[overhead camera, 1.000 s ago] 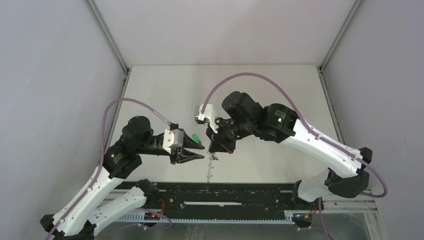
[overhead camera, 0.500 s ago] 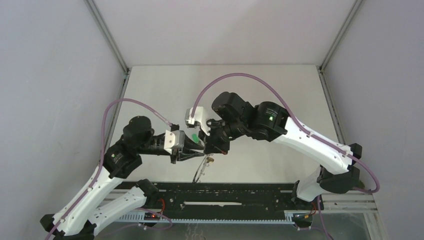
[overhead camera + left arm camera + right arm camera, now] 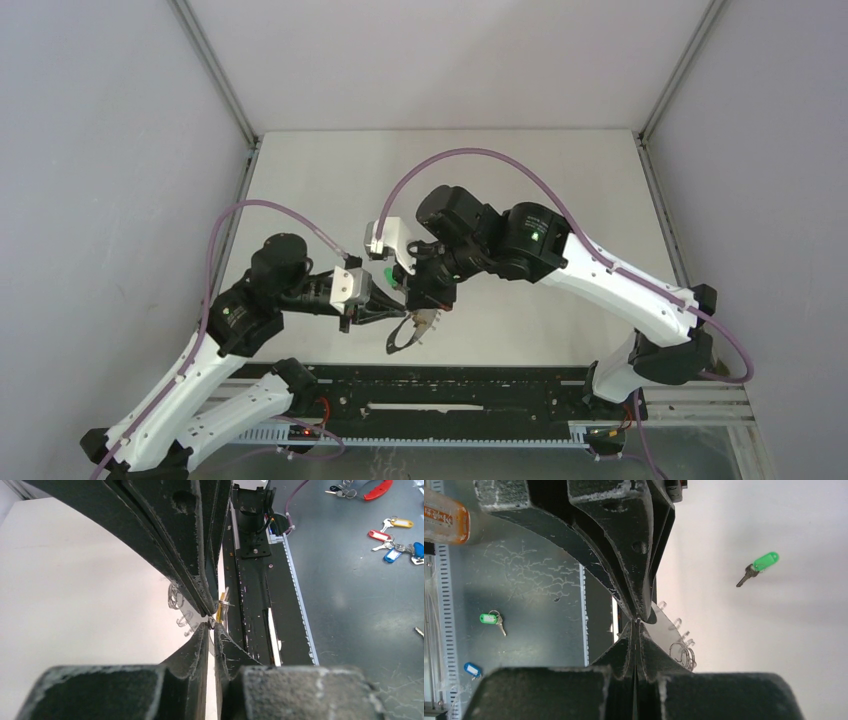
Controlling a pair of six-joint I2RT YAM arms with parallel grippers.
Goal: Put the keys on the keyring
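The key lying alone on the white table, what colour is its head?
Green. The key shows best in the right wrist view.

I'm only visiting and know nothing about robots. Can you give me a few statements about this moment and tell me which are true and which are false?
1. The green key lies loose on the white table. True.
2. The right gripper is wide open. False: it is shut on the keyring.
3. The left gripper closes at the keyring's edge. True.
4. The keyring lies flat on the table. False: the right gripper holds it up.
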